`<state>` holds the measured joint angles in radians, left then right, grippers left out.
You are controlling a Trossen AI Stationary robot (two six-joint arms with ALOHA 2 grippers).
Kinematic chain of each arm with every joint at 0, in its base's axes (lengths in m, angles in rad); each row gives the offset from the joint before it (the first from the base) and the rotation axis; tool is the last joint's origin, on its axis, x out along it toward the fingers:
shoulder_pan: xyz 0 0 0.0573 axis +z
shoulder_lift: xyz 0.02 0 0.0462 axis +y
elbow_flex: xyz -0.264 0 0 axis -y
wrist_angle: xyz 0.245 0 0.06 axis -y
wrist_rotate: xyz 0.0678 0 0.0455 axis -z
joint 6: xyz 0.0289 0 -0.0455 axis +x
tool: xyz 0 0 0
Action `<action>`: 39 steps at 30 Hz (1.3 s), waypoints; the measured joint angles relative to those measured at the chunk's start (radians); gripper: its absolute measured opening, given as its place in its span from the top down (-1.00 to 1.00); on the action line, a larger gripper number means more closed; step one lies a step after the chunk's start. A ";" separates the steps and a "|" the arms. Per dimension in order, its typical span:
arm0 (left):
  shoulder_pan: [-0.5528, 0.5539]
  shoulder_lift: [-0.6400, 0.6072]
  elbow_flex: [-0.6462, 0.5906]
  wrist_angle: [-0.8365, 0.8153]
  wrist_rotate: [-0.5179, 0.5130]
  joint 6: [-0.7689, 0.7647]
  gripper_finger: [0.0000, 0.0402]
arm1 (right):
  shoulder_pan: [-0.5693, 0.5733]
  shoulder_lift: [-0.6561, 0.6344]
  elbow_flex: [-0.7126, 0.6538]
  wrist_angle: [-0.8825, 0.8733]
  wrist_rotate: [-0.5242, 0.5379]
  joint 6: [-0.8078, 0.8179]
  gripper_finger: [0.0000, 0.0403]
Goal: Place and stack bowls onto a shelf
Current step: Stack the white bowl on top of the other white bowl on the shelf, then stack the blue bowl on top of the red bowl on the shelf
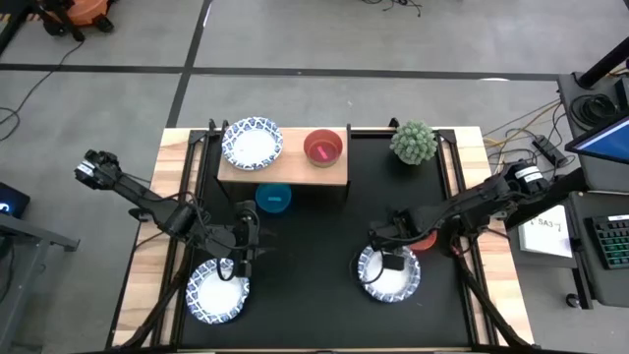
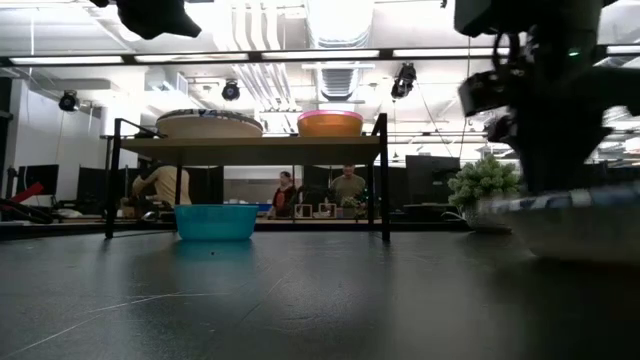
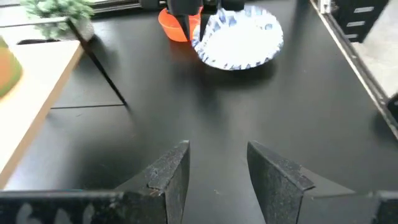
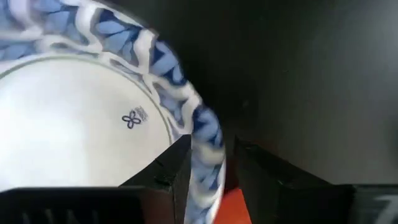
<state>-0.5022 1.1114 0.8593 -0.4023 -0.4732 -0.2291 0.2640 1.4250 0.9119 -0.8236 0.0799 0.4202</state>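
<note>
nearest the front edge of the black tabletop (image 1: 314,231) sat two wide shallow white bowls with blue patterned rims, one front left (image 1: 217,292) and one front right (image 1: 389,272). they looked like stiff glazed ceramic, probably fairly heavy, slick and chippable, so the thin flared rim seemed the only sensible place to pinch, one finger inside and one outside. the right gripper (image 4: 206,167) was doing just that: its two dark fingers straddled the rim of the front-right bowl, closed to a narrow gap around the patterned edge, though whether they pressed firmly could not be told. a small orange-red plain bowl (image 1: 426,240) lay just beside that bowl, under the right arm. the left gripper (image 3: 216,169) hovered at the front-left bowl with its fingers parted and nothing between them. farther back, a small teal plain bowl (image 2: 214,221) stood on the table below the light-brown wooden shelf with black metal legs (image 1: 283,175), which carried another blue-rimmed bowl (image 1: 252,144) and a small magenta bowl (image 1: 322,148), side by side. a round green spiky plant (image 1: 414,142) stood near the shelf's right end.
</note>
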 joint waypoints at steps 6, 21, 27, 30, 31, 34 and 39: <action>0.000 0.000 0.000 -0.001 -0.051 0.007 0.29 | -0.044 -0.003 0.002 0.086 0.087 0.051 0.52; 0.000 -0.001 0.003 -0.184 -0.035 -0.201 0.29 | -0.062 -0.012 0.074 0.197 0.089 -0.056 0.64; -0.001 -0.001 0.002 -0.221 0.092 -0.333 0.29 | -0.062 -0.012 0.064 0.367 0.149 -0.168 0.60; -0.001 0.007 0.002 -0.228 0.093 -0.364 0.29 | -0.062 -0.012 0.050 0.490 0.182 -0.236 0.62; 0.001 0.014 0.002 -0.228 0.093 -0.359 0.29 | -0.062 -0.012 0.040 0.542 0.183 -0.258 0.63; 0.000 0.048 0.001 -0.227 0.059 -0.272 0.29 | -0.062 -0.012 0.012 0.700 0.183 -0.330 0.65; 0.016 0.131 -0.018 -0.234 -0.093 -0.146 0.29 | -0.061 -0.012 -0.026 0.878 0.182 -0.400 0.66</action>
<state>-0.4861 1.2428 0.8412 -0.6362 -0.5658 -0.3751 0.2025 1.4128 0.8861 0.0545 0.2623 0.0202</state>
